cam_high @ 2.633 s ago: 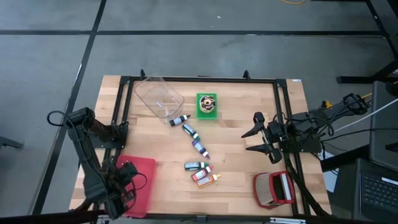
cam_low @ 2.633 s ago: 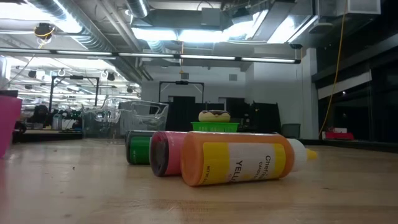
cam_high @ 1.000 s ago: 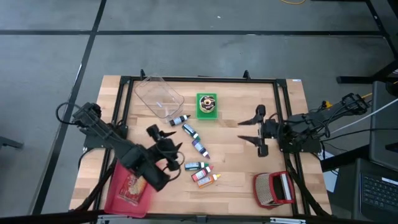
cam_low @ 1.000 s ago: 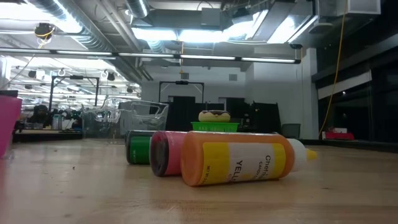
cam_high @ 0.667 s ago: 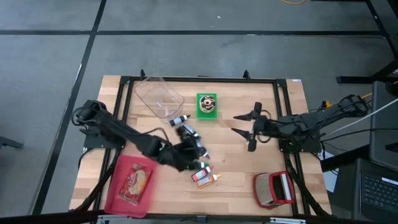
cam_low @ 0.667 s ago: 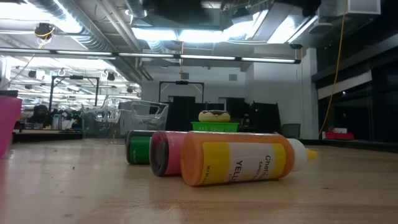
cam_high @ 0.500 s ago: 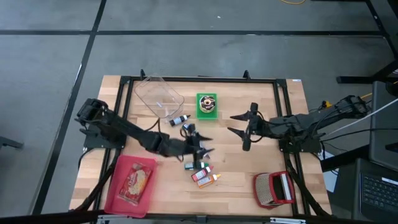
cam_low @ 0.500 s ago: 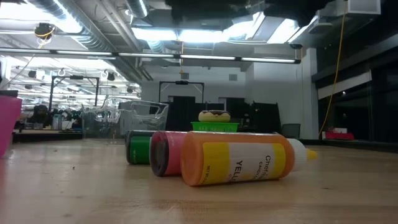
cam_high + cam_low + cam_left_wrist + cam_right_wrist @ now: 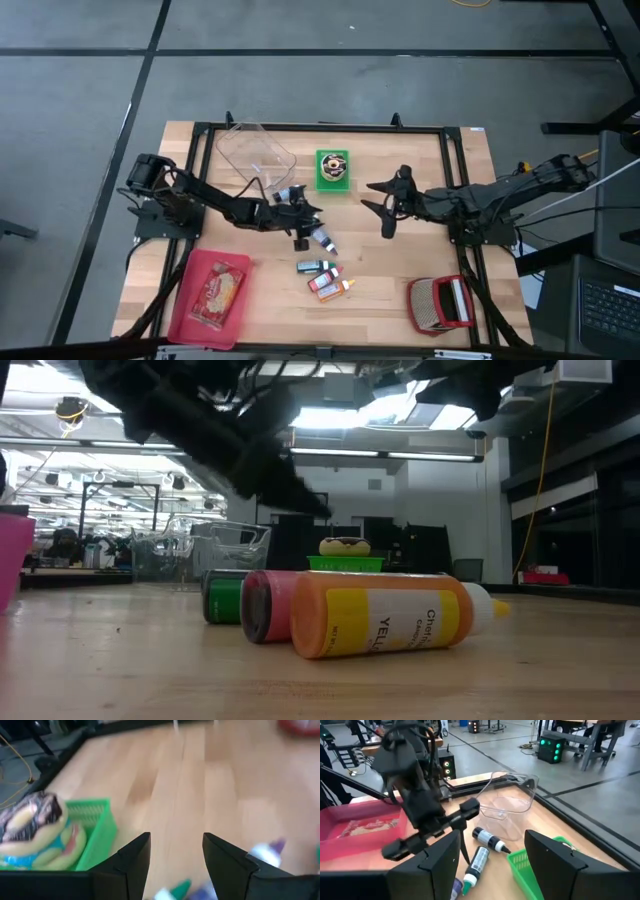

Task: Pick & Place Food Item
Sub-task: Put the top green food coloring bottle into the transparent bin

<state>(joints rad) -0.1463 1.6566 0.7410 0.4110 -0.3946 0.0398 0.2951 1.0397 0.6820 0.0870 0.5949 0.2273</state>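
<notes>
While a second ago our left arm was over the red tray (image 9: pixel 212 298) at the near left corner, we now have it stretched across the middle of the table, with the left gripper (image 9: pixel 299 222) above the far end of the scattered food-colouring bottles (image 9: pixel 322 238). It has swept from the tray past the bottle row toward the far side. Our left fingers (image 9: pixel 134 857) stand apart with nothing between them, wider than a moment ago. The left wrist view shows bare wood between them and the green basket (image 9: pixel 95 827) just off to one side.

The food item, a doughnut (image 9: pixel 333 164), sits in that green basket on the far side of the table, beside the clear container (image 9: pixel 256 157). We have not touched it. The red tray already holds a packet (image 9: pixel 214 290) of some food.

Our right arm has also crept inward from the right edge, and the right gripper (image 9: pixel 386 204) now hovers to the right of the basket, jaws apart and empty. Both grippers now flank the basket.

We judge that we are in the approach for the next pick. The left gripper is nearer, so a short reach farther would bring it over the doughnut. With both arms converging, we should watch for crowding above the basket.
</notes>
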